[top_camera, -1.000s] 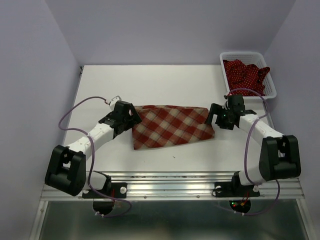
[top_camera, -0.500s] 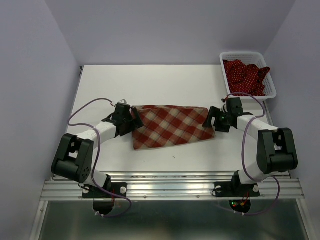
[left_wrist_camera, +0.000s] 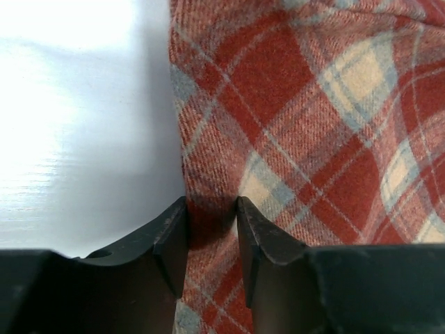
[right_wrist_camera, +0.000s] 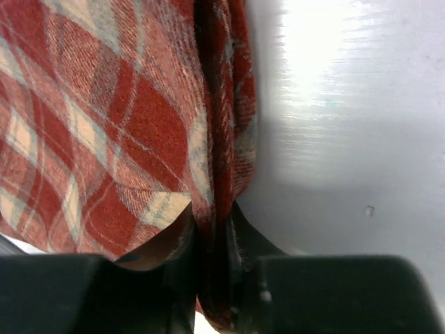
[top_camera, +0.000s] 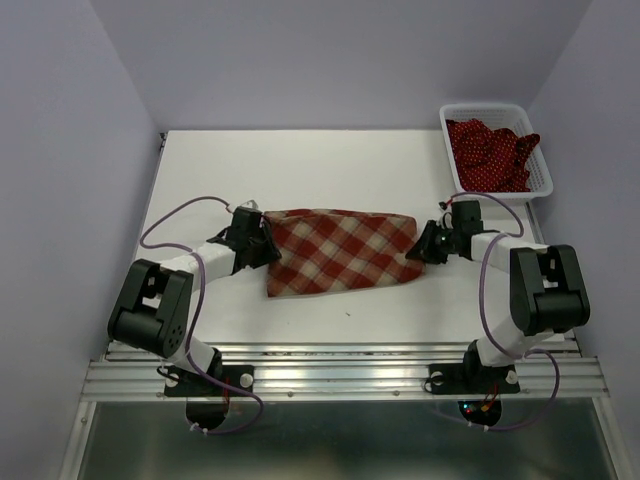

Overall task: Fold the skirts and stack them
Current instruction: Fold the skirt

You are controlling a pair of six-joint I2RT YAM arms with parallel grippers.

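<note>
White glossy table (top_camera: 330, 160), rectangular, bright with glare in both wrist views. Lying flat on it near the middle, a little toward the near edge: plaid skirt (top_camera: 340, 250), red and cream, stretched out left to right, wider at the left end, narrower and bunched into folds at the right end. Just in front of the cloth, on bare surface: tiny dark speck (top_camera: 347, 314). Standing at the far right corner, well apart from the cloth: white mesh basket (top_camera: 480, 107), close against the right edge, long side running front to back
</note>
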